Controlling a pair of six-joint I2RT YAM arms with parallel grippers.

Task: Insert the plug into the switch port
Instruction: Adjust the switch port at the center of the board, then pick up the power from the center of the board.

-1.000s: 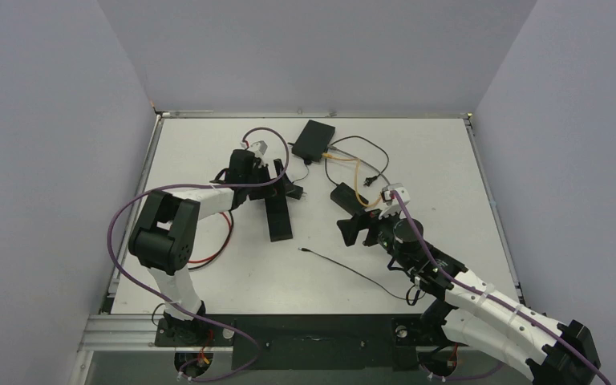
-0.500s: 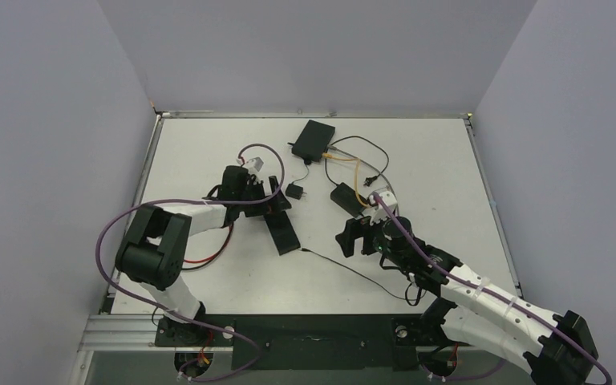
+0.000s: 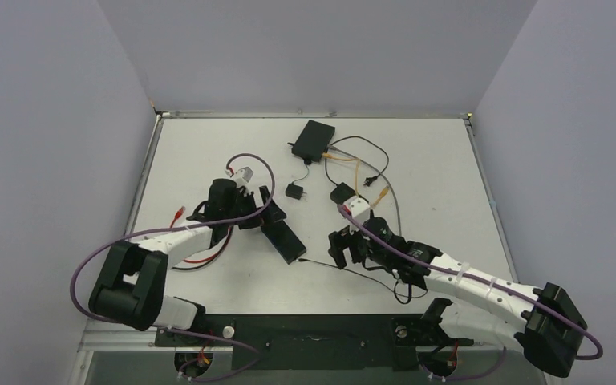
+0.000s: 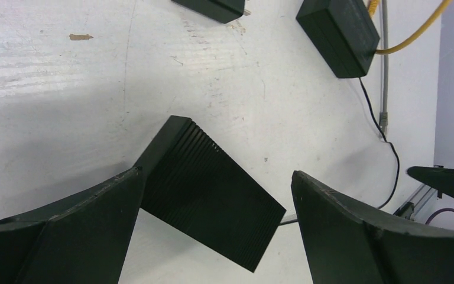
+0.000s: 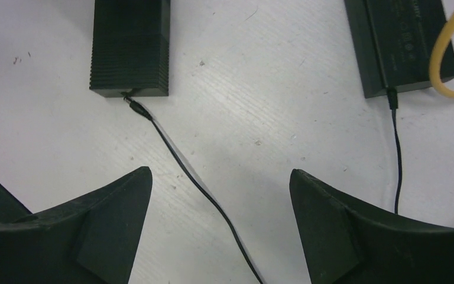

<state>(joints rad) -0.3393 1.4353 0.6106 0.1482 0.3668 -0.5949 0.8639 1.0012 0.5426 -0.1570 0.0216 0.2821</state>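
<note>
The switch [image 3: 283,235] is a ribbed black box lying slantwise on the white table [image 3: 208,152]. My left gripper [image 3: 268,210] hovers open over its far end. In the left wrist view the switch [image 4: 213,201] lies under the gap of the gripper [image 4: 217,173], and the left fingertip [image 4: 131,177] overlaps its edge. The plug [image 3: 301,260], a small barrel on a thin black cable [image 3: 353,273], lies at the switch's near end. In the right wrist view the plug [image 5: 132,106] meets the switch's end face [image 5: 130,89]; I cannot tell whether it is seated. My right gripper [image 5: 220,173] is open astride the cable [image 5: 180,157].
A flat black box [image 3: 313,138] lies at the back. A small black adapter [image 3: 294,191] sits mid-table. A black power brick [image 3: 343,194] has black leads, with a yellow cable [image 3: 360,172] over it and a grey one running past. A red wire [image 3: 208,258] runs beside the left arm.
The left arm drew back toward the near left, and the switch swung slantwise and slid until its near end reached the plug. The right arm moved left and nearer, over the cable.
</note>
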